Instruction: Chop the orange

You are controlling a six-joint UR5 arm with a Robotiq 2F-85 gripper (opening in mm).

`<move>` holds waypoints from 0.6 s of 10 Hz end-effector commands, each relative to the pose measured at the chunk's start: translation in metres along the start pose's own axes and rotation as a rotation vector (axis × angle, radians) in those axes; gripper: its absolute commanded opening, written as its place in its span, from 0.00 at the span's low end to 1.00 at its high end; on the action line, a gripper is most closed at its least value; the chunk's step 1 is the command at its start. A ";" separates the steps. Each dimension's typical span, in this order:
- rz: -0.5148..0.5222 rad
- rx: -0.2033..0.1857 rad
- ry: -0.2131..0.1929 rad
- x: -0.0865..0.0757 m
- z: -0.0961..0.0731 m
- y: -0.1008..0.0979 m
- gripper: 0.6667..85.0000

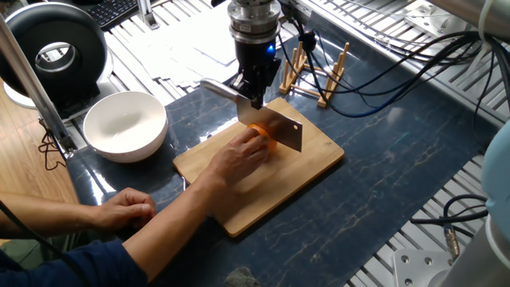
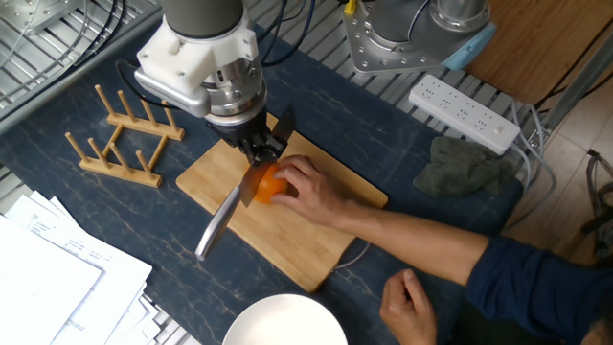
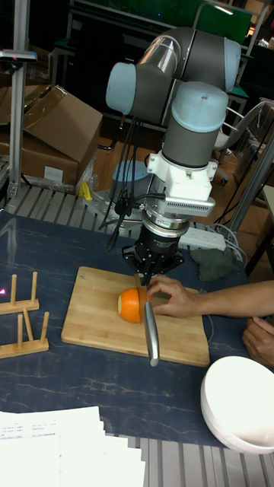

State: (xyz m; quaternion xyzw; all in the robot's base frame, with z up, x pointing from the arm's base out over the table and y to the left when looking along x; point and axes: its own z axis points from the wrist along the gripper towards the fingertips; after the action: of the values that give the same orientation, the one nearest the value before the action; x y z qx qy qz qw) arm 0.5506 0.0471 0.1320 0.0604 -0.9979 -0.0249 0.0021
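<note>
The gripper (image 2: 261, 147) is clamped on the top of a cleaver's blade near the handle, top-centre in one fixed view, with the handle end poking out to its left. The fingertips themselves are mostly buried behind the knife, so exact pad contact can't be made out.

The blade is held edge-down over the orange (image 3: 131, 304), which sits near the middle of the wooden cutting board (image 1: 299, 179). In one fixed view the fruit is almost entirely hidden behind the blade and a person's hand (image 1: 243, 157); only a sliver of orange is seen. Whether the edge has actually bitten into the peel can't be told from that side. The tall fixed view gives way more: the blade is seen nearly edge-on, just at the right side of the fruit, and the rounded left half is fully exposed. The other fixed view shows the hand (image 2: 311, 187) cupped against the fruit from the right, fingers touching it.

Further out: a white bowl (image 1: 125, 125) left of the board, cut off at the bottom edge in the other fixed view. A wooden peg rack (image 2: 120, 134) is seen past the board. A power strip (image 2: 465, 103) and a grey rag (image 2: 463, 168) are properly visible in the tall fixed view, and in the other fixed view, upper right. The person's second hand (image 1: 127, 209) rests flat on the table (image 1: 398, 159), lower left.
</note>
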 end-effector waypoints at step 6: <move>0.008 -0.025 -0.026 -0.005 0.014 0.002 0.01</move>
State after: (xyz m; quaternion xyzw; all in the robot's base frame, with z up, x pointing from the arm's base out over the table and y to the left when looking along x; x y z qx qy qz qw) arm 0.5527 0.0481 0.1212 0.0584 -0.9978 -0.0302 -0.0052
